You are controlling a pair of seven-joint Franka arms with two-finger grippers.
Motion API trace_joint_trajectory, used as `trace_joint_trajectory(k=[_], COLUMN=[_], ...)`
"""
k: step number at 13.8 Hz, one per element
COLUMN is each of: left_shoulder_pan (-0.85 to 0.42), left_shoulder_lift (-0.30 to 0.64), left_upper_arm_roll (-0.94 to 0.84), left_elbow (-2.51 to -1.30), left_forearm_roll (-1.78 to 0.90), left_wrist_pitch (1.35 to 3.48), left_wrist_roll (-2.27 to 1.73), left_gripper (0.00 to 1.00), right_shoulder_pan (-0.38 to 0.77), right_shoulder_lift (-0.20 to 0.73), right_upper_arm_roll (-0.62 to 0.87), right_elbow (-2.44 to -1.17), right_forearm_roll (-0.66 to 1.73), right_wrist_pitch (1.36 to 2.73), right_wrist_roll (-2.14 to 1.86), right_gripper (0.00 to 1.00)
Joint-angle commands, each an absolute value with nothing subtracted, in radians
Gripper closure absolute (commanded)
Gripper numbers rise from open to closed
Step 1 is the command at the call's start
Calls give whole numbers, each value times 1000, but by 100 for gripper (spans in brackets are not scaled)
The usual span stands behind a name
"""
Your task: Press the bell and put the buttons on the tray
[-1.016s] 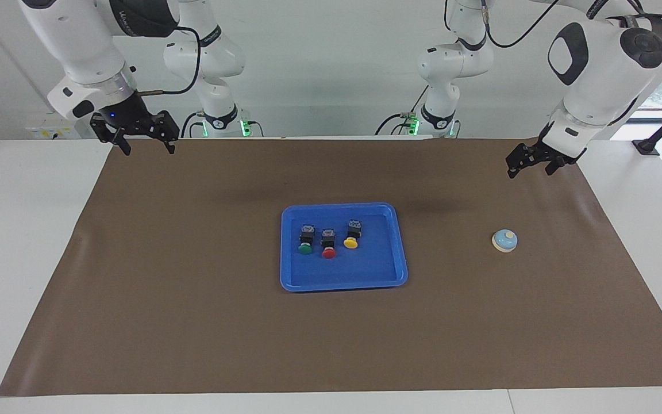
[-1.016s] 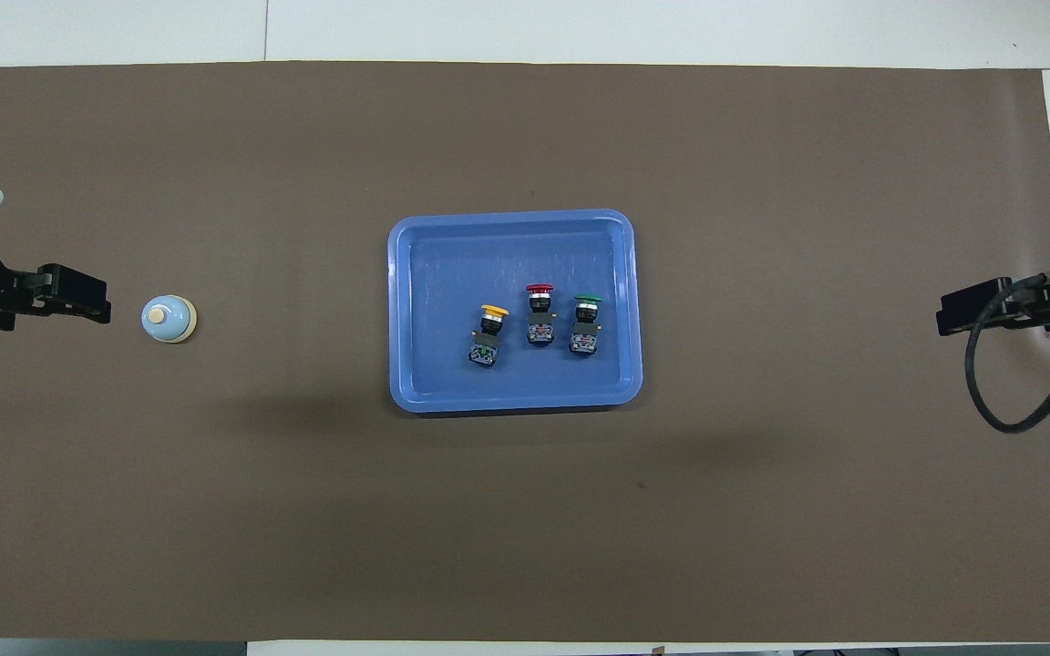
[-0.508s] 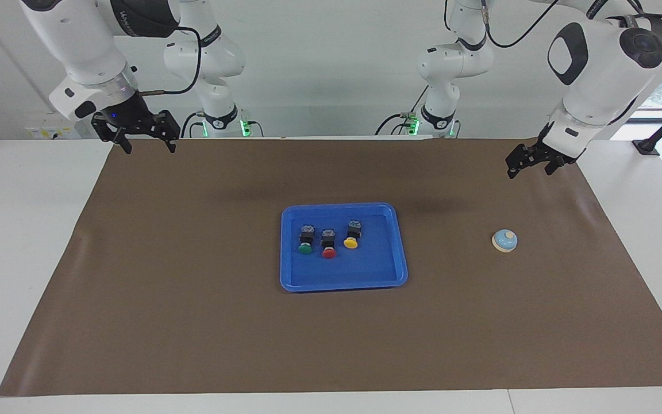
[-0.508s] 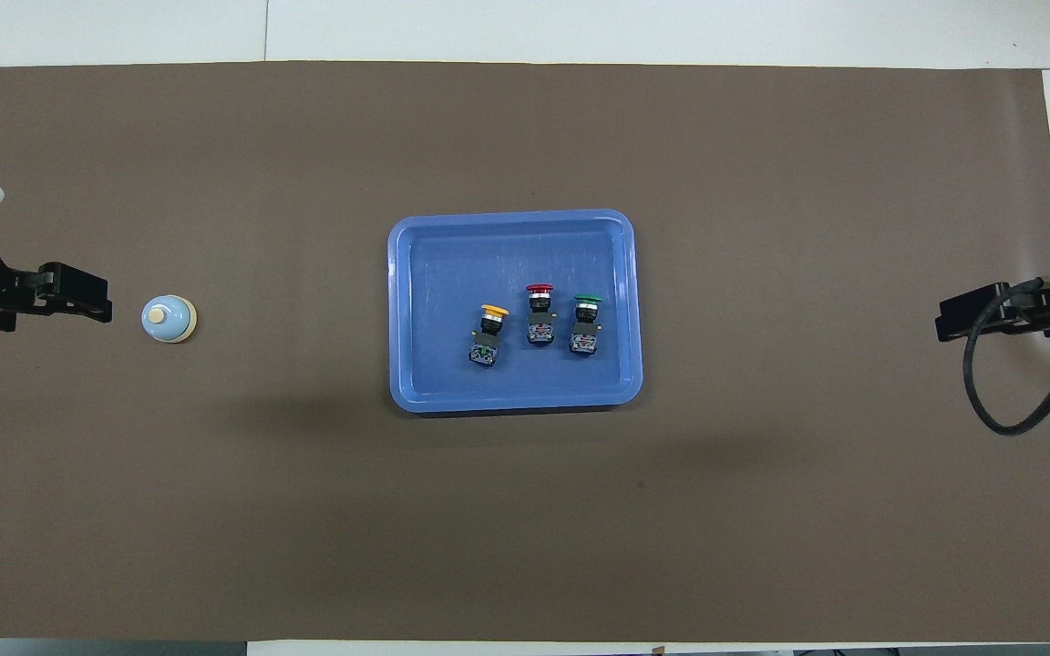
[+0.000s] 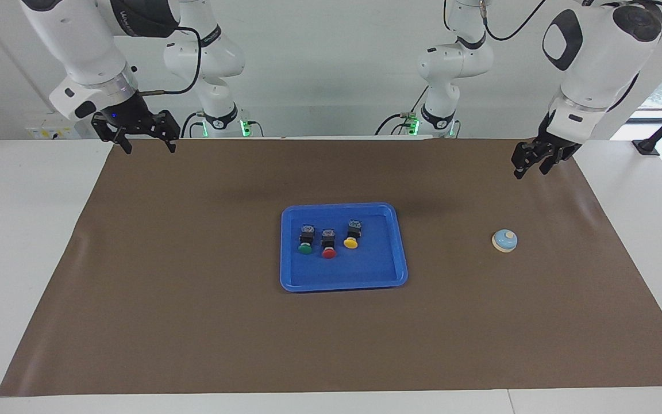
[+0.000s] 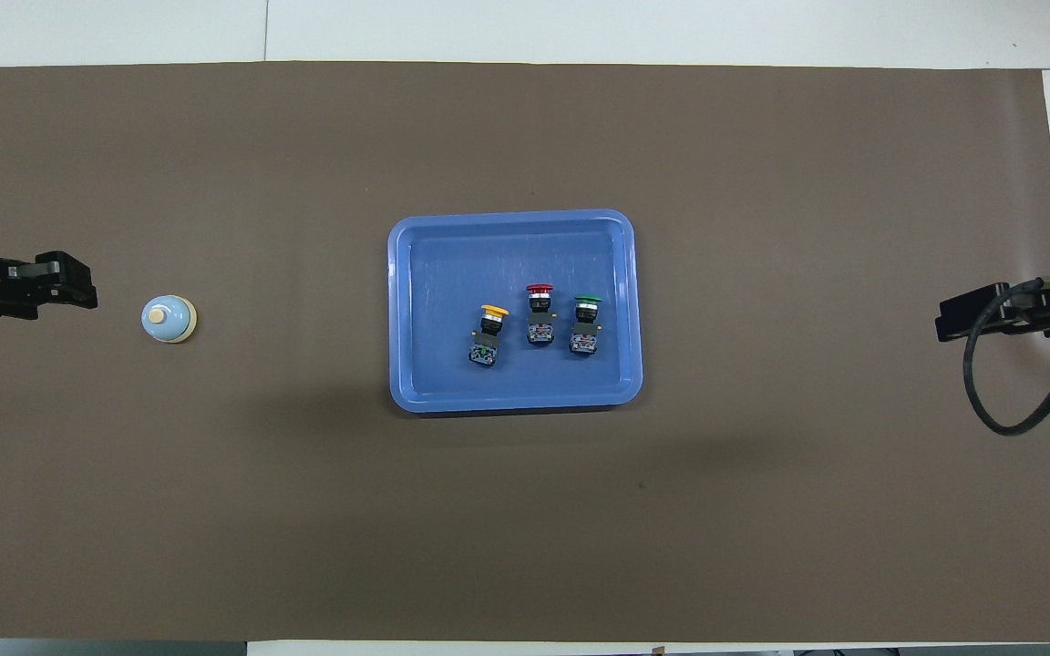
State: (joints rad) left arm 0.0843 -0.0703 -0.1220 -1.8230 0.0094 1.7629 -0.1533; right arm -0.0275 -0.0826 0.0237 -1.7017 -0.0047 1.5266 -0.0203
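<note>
Two white robot arms stand at a bench covered by a brown mat (image 5: 193, 322). The left tool (image 5: 529, 168) hangs in the air over the mat's edge at its own end of the bench, and the bell (image 5: 504, 240) sits on the mat below it and farther out from the robots, well apart from it and untouched. This tool's fingers stand apart, but I cannot tell just how wide, or whether they are moving; it carries nothing. The right tool (image 5: 146, 148) hangs spread wide and empty over the opposite corner of the mat, and that arm waits.

The tray (image 5: 293, 282) lies mid-mat, between the two tools and well apart from both. In it lie the green button (image 5: 305, 240), the red button (image 5: 328, 244) and the yellow button (image 5: 352, 234), side by side on their sides, caps pointing away from the robots.

The bell looks small, light and rigid, with a smooth rounded dome that would likely slip out of a pinch. I judge it needs no grasp: a straight downward push on the pale knob at its top should ring it, while an off-centre push could slide it on the mat. The buttons look hard and light; each is best taken across its squarish black body, not its round cap.
</note>
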Motion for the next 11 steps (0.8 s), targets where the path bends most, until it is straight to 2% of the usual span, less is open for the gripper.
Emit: trace_joint_trajectory(k=[1,4,8,11], left_shoulder_pan=[106,132,133,149], left_shoulder_lift=[-77,18,132,159], left_upper_arm_roll=[-118,-120,-118,-118], left_elbow=[-1940,-1951,-2005,-2005], left_forearm_roll=[14,9,9,9], left_wrist_pitch=[1876,1913,2129,2164], left_wrist_roll=[-123,-39,-25,-21], left_gripper=[100,100,100,100], right_shoulder_pan=[-28,-28,-28,-28], right_shoulder_lift=[-83,-83,-83,-83], right_upper_arm_roll=[26,26,26,26], right_elbow=[-1694,-1694,-1694,-1694], right_forearm_roll=[-20,-20,-20,-20], right_wrist_pitch=[1506,1506,1506,1506], right_wrist_roll=[-14,-14,-14,-14], right_gripper=[0,0,0,0])
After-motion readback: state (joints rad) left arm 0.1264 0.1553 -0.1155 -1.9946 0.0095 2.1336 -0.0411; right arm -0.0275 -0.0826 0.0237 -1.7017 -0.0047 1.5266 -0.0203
